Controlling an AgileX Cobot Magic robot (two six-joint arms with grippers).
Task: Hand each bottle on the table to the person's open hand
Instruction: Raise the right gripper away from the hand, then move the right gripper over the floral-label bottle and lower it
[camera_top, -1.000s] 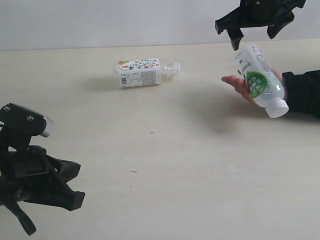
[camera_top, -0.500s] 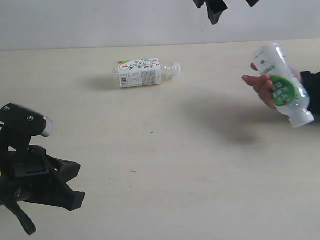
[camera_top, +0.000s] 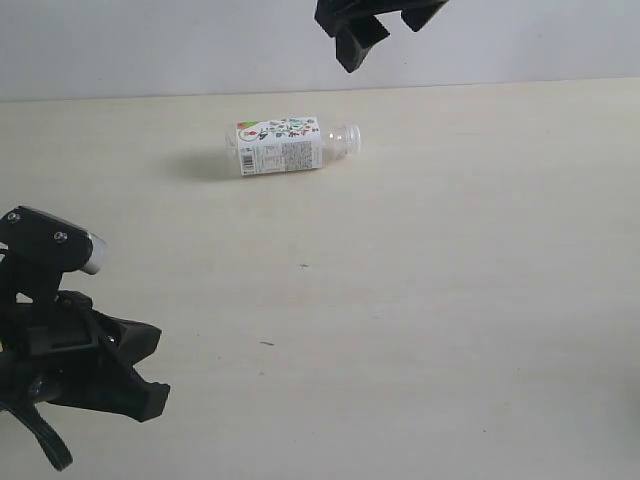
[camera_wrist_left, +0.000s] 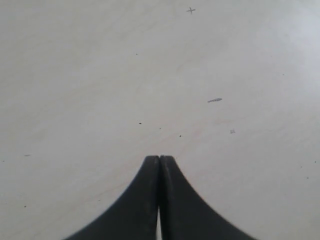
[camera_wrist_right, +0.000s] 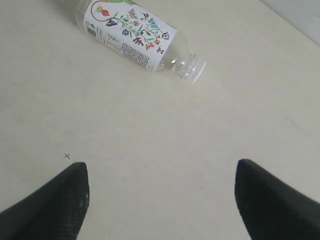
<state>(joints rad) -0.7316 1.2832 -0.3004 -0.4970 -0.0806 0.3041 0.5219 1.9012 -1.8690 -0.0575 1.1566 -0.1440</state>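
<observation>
One black robot arm (camera_top: 70, 350) fills the near left corner of the exterior view, low over the wide, flat, pale beige table (camera_top: 420, 300). Its left gripper (camera_wrist_left: 159, 160) is closed, the two dark fingers (camera_wrist_left: 142, 200) pressed flat together over bare tabletop that carries a few tiny dark specks and a small pencilled cross (camera_wrist_left: 191, 10).

Farther back, left of the table's middle, lies one small clear plastic bottle (camera_top: 288, 146) with a white label printed with flowers and green leaves. It rests on its side on the table, its clear neck (camera_top: 345, 139) pointing toward the right of the exterior view, and a soft shadow (camera_top: 205, 165) spreads from its base end.

Beyond and above the bottle, at the top edge of the exterior view, the black right gripper (camera_top: 372, 25) hangs in the air, well apart from the bottle and partly cut off by the frame. Its wrist view shows the two fingers spread wide and gripping nothing, the bottle lying ahead of them and touching neither. Behind the table stands a plain pale grey wall (camera_top: 150, 50).
</observation>
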